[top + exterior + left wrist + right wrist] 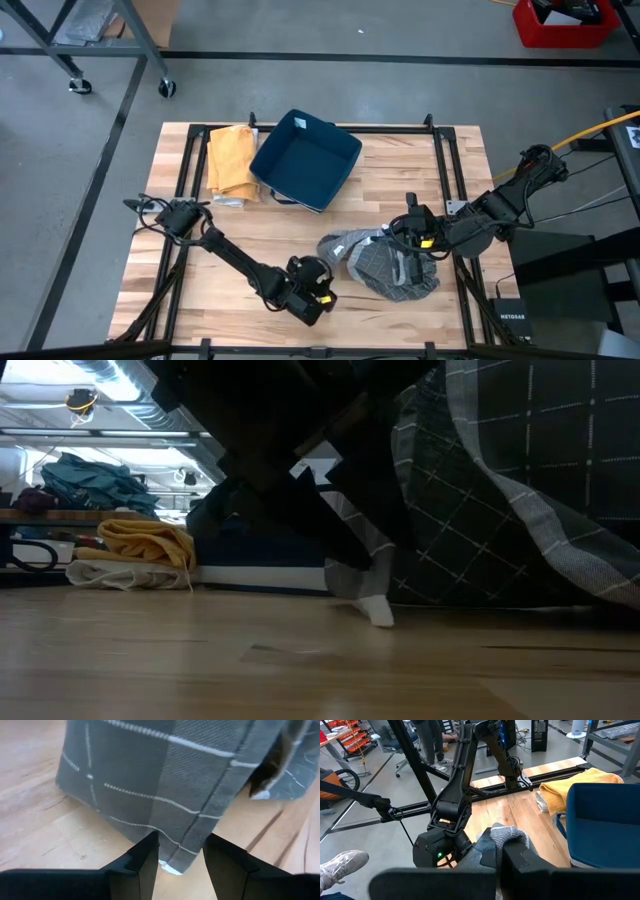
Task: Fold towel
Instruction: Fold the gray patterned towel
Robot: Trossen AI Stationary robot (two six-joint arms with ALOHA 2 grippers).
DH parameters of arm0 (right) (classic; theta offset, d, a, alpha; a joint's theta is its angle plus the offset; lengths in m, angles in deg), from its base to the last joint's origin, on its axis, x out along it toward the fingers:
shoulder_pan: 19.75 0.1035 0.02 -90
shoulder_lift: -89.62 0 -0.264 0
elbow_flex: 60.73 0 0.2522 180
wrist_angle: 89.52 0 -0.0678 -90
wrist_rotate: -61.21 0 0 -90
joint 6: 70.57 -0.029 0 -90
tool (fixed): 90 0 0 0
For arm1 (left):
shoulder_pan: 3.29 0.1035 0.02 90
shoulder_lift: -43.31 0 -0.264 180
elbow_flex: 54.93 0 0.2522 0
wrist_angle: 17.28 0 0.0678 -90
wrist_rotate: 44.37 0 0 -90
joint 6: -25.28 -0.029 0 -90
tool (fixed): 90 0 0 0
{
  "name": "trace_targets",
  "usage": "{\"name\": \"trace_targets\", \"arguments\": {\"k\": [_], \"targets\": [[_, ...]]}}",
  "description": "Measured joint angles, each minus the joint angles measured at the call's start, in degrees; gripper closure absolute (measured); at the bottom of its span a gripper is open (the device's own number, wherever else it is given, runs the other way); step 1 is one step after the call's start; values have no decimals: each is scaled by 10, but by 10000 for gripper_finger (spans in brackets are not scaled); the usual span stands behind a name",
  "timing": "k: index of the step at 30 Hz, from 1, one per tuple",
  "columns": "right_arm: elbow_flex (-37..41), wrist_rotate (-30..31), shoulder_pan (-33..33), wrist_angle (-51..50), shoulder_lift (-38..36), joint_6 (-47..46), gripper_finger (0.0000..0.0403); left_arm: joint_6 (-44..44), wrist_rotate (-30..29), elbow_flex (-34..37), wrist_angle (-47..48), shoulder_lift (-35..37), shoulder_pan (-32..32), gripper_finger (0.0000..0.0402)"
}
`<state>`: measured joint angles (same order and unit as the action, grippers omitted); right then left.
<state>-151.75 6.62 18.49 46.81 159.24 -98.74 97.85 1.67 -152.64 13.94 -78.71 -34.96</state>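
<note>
The grey checked towel [385, 262] lay bunched on the near right part of the table [300, 235], not yet spread. The right gripper [412, 243] was clenched on a raised bunch of its cloth, lifting part of it off the wood. The left gripper [181, 855] sat low at the towel's left edge, its 2 fingers [145, 860] parted with a hemmed corner just between them but not yet pinched. The step in hand looked like taking 2 corners to open the towel; next the left fingers would need to close on that corner. Farther back sat a blue bin [305, 160] and, left of it, a yellow cloth [232, 160].
</note>
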Motion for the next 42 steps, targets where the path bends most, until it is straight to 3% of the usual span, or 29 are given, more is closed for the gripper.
{"name": "trace_targets", "arguments": {"k": [8, 18, 29, 35, 42], "targets": [[0, 0, 0, 0, 0, 0, 402, 18, 1, 0, 12, 0, -3, 264], [0, 0, 0, 0, 0, 0, 402, 95, 16, 0, 157, 0, -19, 314], [0, 0, 0, 0, 0, 0, 402, 34, 16, 0, 160, 0, 4, 324], [0, 0, 0, 0, 0, 0, 402, 15, 14, 0, 160, 2, 6, 391], [-32, 0, 0, -2, 0, 46, 402, 21, -23, 0, 165, 45, -27, 399]]}}
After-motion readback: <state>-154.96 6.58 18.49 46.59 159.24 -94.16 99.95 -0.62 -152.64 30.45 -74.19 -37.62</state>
